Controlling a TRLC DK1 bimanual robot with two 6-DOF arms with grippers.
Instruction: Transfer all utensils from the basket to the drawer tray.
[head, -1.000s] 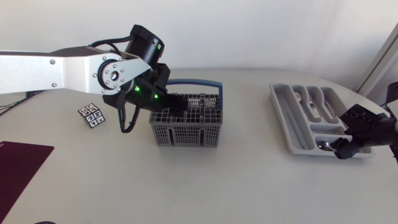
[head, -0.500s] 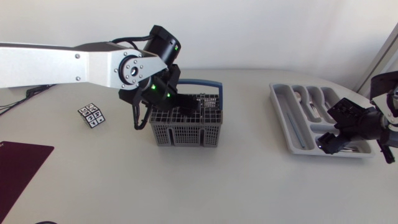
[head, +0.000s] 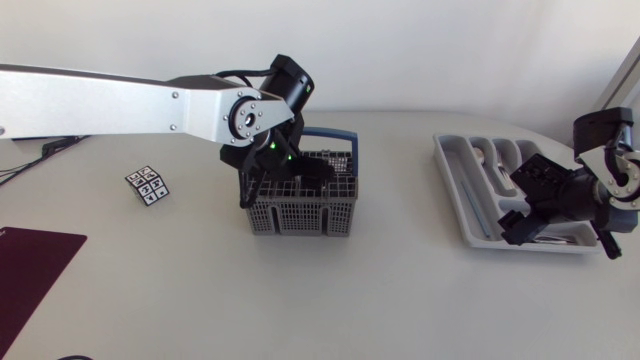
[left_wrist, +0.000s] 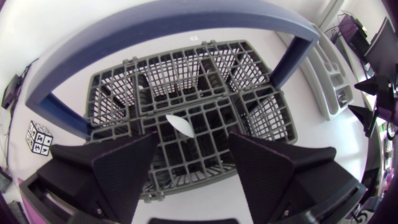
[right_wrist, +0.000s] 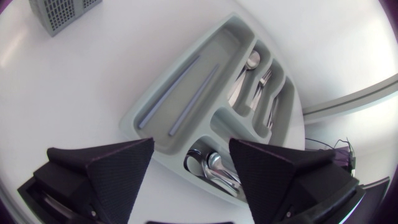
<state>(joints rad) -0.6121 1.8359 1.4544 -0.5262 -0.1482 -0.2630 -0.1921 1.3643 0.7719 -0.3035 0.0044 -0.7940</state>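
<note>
Left claw (left_wrist: 193, 142) spread wide, empty, poised above basket (left_wrist: 249, 118) middle. Pale spoon (left_wrist: 179, 124) pokes up from centre cell, just ahead of gap between fingers. Arm has swung in from basket's left end. Right claw (right_wrist: 191, 152) spread, empty, has risen off tray (head: 447, 170) near corner; cutlery lies inside tray. Likely meaning: last drop finished, left lining up to grab spoon.

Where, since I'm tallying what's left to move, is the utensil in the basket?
In the left wrist view the utensil stands in a middle compartment of the basket, just ahead of the open left gripper.
</note>
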